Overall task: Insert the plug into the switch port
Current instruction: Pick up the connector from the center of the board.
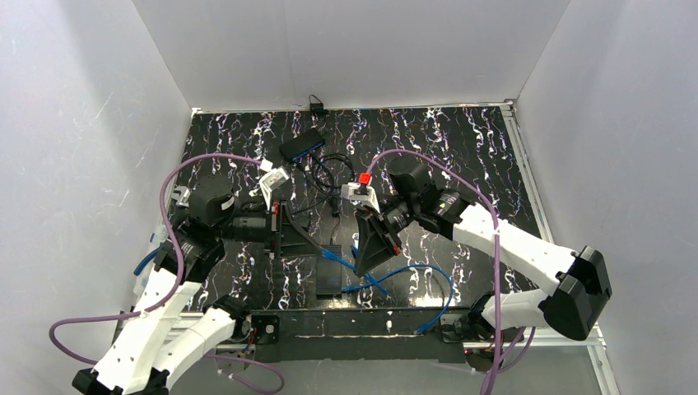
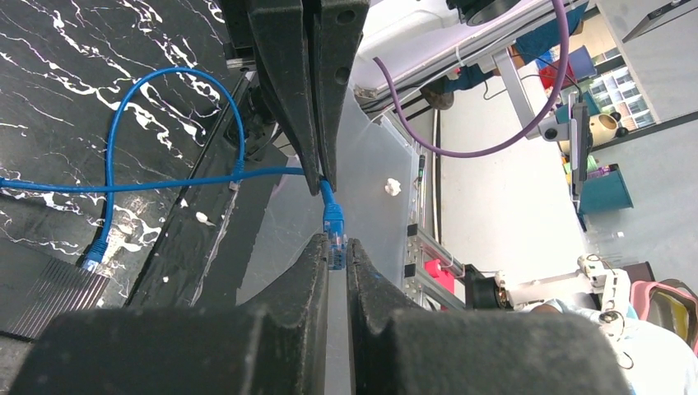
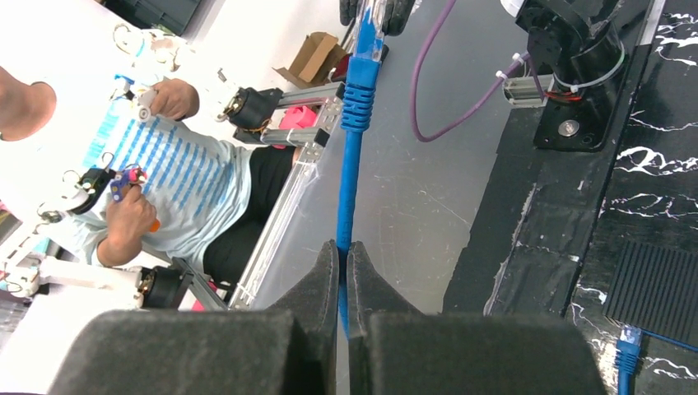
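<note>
The blue plug [image 2: 334, 233] sits at the end of a blue cable [image 3: 350, 181]. My left gripper [image 2: 333, 247] is shut on the plug's tip. Just behind the plug's boot, my right gripper [image 3: 342, 257] is shut on the cable. In the right wrist view the plug [image 3: 363, 51] points away from me into the left fingertips [image 3: 393, 8]. From above, both grippers meet over the near middle of the table, left gripper [image 1: 321, 247] facing right gripper [image 1: 360, 265]. The switch [image 1: 301, 146], a dark box, lies at the back, well apart from both grippers.
A ribbed black block [image 1: 329, 276] lies near the front edge, with the cable's other plug [image 2: 94, 252] resting against it. The slack cable [image 1: 428, 276] loops to the front right. Thin black wires [image 1: 328, 177] trail from the switch. White walls enclose the table.
</note>
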